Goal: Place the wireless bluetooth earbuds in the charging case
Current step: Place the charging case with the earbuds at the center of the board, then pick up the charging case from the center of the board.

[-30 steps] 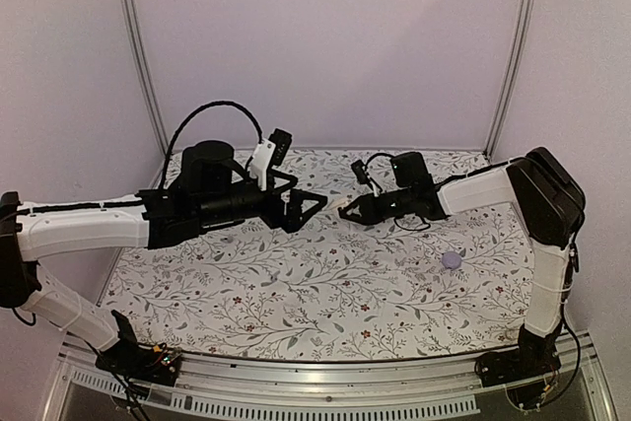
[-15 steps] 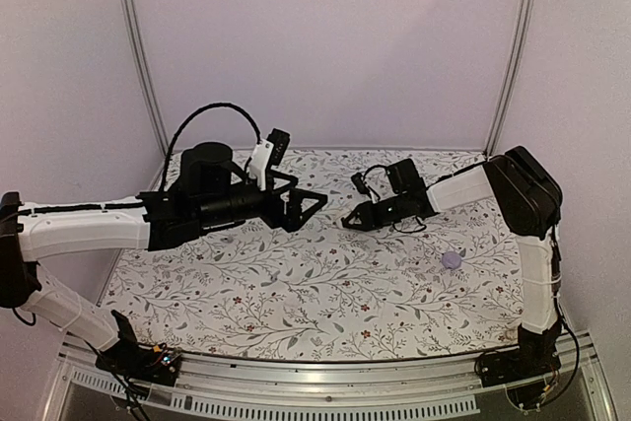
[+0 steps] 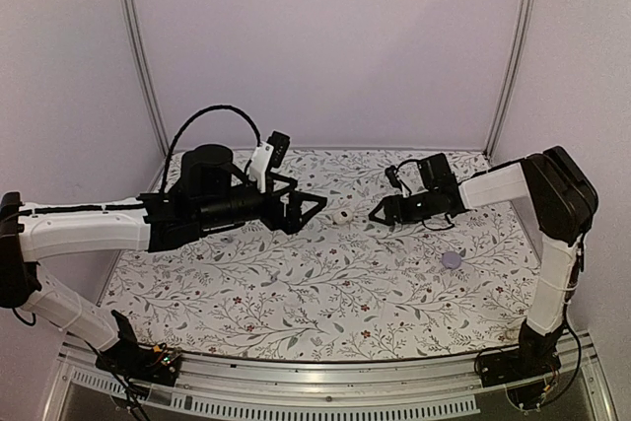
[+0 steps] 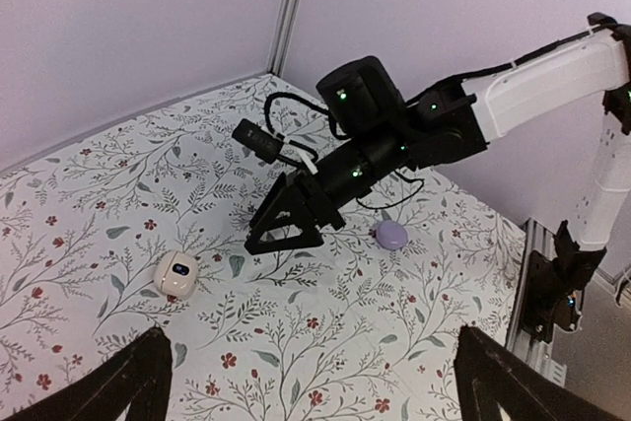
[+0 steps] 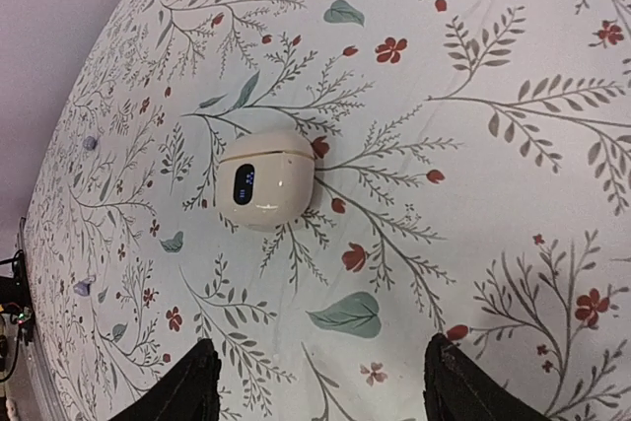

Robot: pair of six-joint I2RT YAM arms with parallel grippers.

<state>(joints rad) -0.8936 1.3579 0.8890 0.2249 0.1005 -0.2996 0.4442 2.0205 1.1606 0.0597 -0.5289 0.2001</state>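
Note:
The charging case (image 5: 264,179) is a small white rounded box with a dark lit display, lid shut, lying on the floral cloth. It also shows as the case (image 3: 342,216) in the top view and the case (image 4: 176,274) in the left wrist view. My right gripper (image 3: 377,214) stands open just right of it, not touching; in its own view the right gripper (image 5: 320,386) has nothing between its fingers. My left gripper (image 3: 317,206) hovers open to the case's left, and the left gripper (image 4: 315,391) is empty. The earbuds lie on the cloth, at the left of the right wrist view.
A purple rounded case (image 3: 451,259) lies on the cloth to the right, seen also as the purple case (image 4: 391,234) behind the right arm. Walls and metal posts (image 3: 133,46) enclose the back and sides.
My right gripper has opened and drawn back to the right, leaving the white case on the cloth. The left arm has stayed put.

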